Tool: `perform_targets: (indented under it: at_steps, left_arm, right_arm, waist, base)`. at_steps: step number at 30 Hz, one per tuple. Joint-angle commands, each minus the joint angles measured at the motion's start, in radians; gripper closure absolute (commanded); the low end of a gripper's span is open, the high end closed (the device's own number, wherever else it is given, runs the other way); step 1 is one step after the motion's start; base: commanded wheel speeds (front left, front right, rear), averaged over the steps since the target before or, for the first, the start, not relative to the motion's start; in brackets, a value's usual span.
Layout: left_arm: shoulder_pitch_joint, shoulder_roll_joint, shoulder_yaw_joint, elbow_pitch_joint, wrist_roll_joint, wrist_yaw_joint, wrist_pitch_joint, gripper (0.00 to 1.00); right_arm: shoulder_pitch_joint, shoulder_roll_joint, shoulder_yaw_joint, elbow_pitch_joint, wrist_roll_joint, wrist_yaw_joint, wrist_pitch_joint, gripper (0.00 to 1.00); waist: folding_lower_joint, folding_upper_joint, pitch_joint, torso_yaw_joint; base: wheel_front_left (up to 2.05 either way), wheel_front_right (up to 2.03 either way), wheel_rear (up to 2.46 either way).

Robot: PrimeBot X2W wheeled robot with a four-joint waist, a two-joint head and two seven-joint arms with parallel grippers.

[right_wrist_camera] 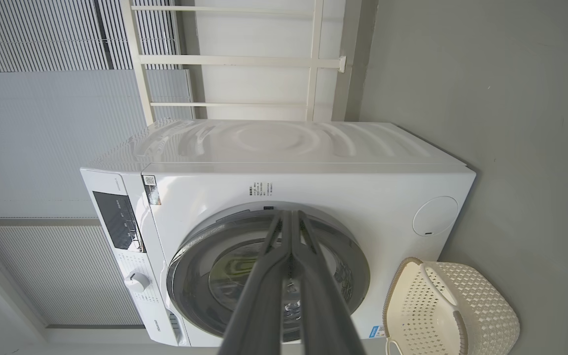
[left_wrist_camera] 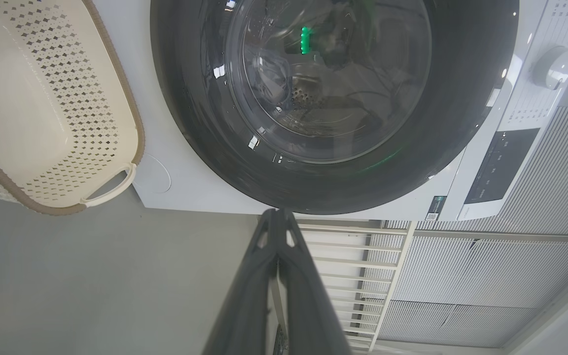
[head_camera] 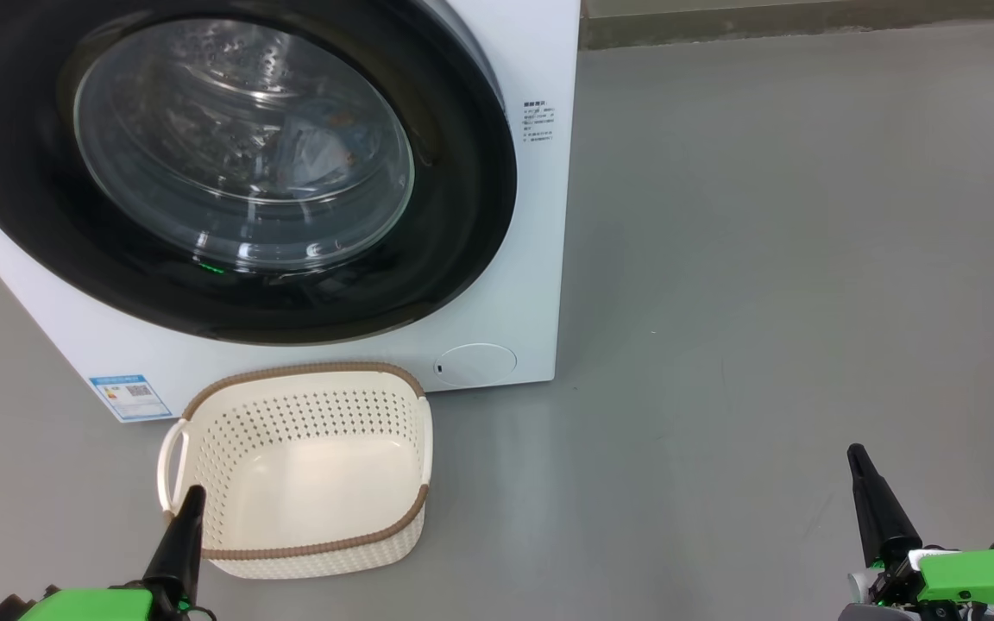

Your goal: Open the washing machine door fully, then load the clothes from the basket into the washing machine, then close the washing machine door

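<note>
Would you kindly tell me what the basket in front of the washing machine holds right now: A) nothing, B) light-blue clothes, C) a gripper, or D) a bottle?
A: the basket shows its bare cream floor and perforated walls, with no fabric or anything else in it.

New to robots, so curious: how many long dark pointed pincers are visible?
2. The left gripper, long dark fingers shut, is lower left by the cream perforated plastic basket; the right gripper, also shut, is lower right over grey floor.
</note>
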Motion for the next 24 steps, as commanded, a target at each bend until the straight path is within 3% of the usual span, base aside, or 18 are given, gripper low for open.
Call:
perform_targets:
  at_steps: [1, 24]
  left_arm:
    - [-0.043, 0.015, 0.034, -0.019, 0.004, -0.01, 0.002, 1.0]
    - [-0.043, 0.013, 0.036, -0.019, 0.006, -0.01, 0.004, 1.0]
  right_arm:
    - [-0.045, -0.002, 0.021, -0.024, -0.002, 0.002, 0.006, 1.0]
    - [-0.045, -0.001, 0.019, -0.024, -0.004, 0.002, 0.007, 1.0]
  waist:
    - [0.0, 0.0, 0.0, 0.0]
    - [0.0, 0.0, 0.0, 0.0]
  base:
    - [0.0, 0.0, 0.0]
    - [0.0, 0.0, 0.0]
